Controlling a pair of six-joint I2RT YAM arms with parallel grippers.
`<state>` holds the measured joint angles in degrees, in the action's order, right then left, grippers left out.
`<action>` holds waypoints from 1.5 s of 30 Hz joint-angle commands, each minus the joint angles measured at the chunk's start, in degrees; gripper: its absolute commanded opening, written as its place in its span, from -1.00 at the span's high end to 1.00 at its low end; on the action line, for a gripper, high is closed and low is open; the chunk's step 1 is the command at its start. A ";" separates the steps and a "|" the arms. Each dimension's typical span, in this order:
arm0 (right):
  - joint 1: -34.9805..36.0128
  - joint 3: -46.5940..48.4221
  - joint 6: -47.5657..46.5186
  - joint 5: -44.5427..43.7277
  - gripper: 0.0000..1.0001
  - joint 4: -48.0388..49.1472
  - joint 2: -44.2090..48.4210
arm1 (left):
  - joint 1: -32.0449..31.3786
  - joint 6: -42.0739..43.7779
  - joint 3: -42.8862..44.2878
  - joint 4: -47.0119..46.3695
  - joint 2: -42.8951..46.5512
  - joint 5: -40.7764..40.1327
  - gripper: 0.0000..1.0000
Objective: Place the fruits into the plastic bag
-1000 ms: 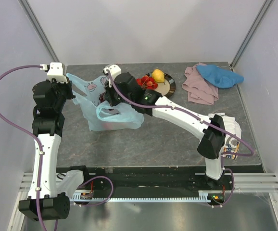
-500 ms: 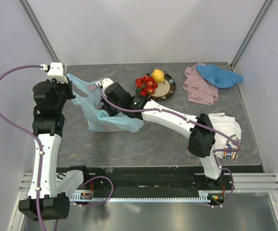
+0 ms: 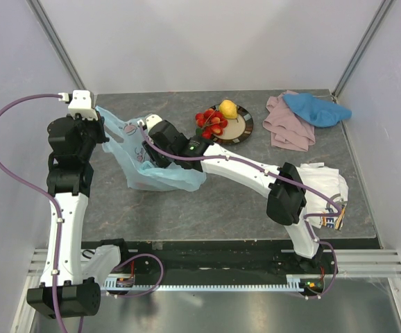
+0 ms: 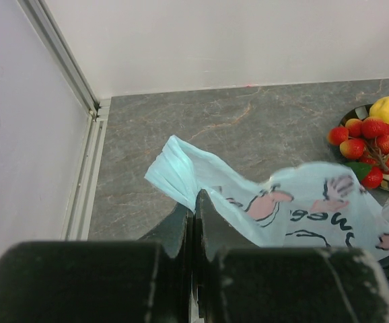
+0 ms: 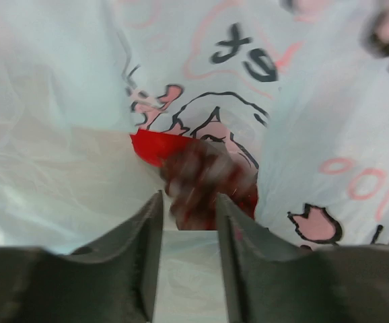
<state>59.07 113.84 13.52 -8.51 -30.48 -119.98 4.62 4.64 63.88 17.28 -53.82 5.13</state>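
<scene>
Blue plastic bag (image 3: 180,179) shrouding right jaws, plate (image 3: 241,129) beyond.

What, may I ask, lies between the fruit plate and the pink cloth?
Only bare grey tabletop separates the plate and pink cloth, as the top view shows.

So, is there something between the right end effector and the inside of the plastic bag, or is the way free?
Nothing visible blocks it. The right end effector is inside the plastic bag, whose handle the left end effector pinches. Ahead of the right fingers are only a blurred dark fruit and a red piece.
</scene>
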 commanded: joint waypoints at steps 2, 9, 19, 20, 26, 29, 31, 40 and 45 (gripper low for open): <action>-0.01 2.00 -0.33 -0.01 0.03 0.77 2.65 | -0.32 2.12 -0.07 -2.69 0.65 0.94 0.97; -0.09 1.74 -0.16 3.06 0.00 2.17 3.70 | -0.31 2.04 -0.07 -2.69 0.65 1.03 0.97; -0.01 -10.99 1.95 23.09 -0.17 22.03 19.60 | -0.32 2.12 -0.07 -2.78 0.56 0.15 0.97; -0.01 -11.97 2.12 23.36 -0.19 23.43 21.00 | -0.40 1.95 -0.07 -2.69 0.56 0.06 0.97; -0.97 -18.30 1.51 20.65 -0.24 29.16 31.37 | -0.32 1.86 -0.07 -2.69 0.47 0.41 0.97; -5.09 -20.06 3.09 19.50 -0.26 29.16 33.67 | -0.32 1.77 -0.07 -2.69 0.47 0.59 0.97; -10.01 -21.55 5.45 18.63 -0.27 28.81 33.85 | -0.40 1.77 0.02 -2.69 0.30 0.50 0.97; -26.63 -17.96 7.41 10.91 -0.29 17.31 20.08 | -0.32 1.95 0.02 -2.60 -0.05 0.41 0.97; -27.78 -13.92 6.87 7.29 -0.28 15.89 11.63 | -0.32 2.21 0.02 -2.34 -0.41 -0.11 0.97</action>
<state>31.09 95.18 20.75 2.74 -11.53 -104.38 4.36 4.64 63.77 17.02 -53.98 5.08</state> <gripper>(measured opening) 0.640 0.029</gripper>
